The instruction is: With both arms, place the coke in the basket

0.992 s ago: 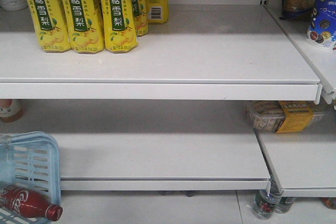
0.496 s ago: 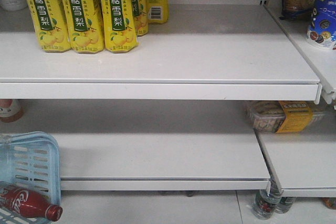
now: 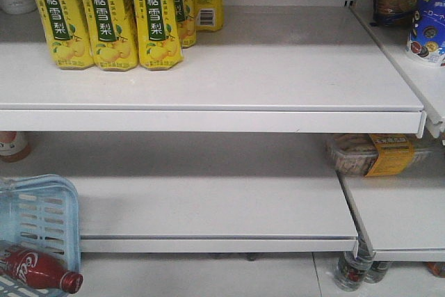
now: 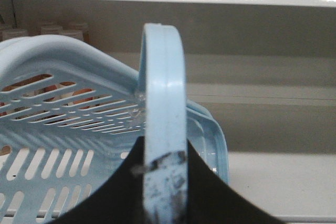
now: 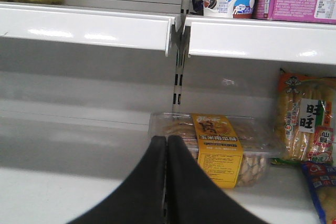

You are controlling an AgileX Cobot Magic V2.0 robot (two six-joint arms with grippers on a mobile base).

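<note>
In basket (image 3: 42, 220), coke (image 3: 38, 269) plainly visible

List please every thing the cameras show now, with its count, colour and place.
Slim red Coca-Cola bottle: one, red, lying in the basket.
Light blue slotted plastic basket: one, front view's lower left; its handle in the left gripper.
Tall yellow drink bottles: at least five, top shelf.
Clear cake box with yellow label: one, lower right shelf.
White metal shelves: two tiers, white.
Left gripper: black, shut on the handle.
Right gripper: black, shut, empty.
</note>
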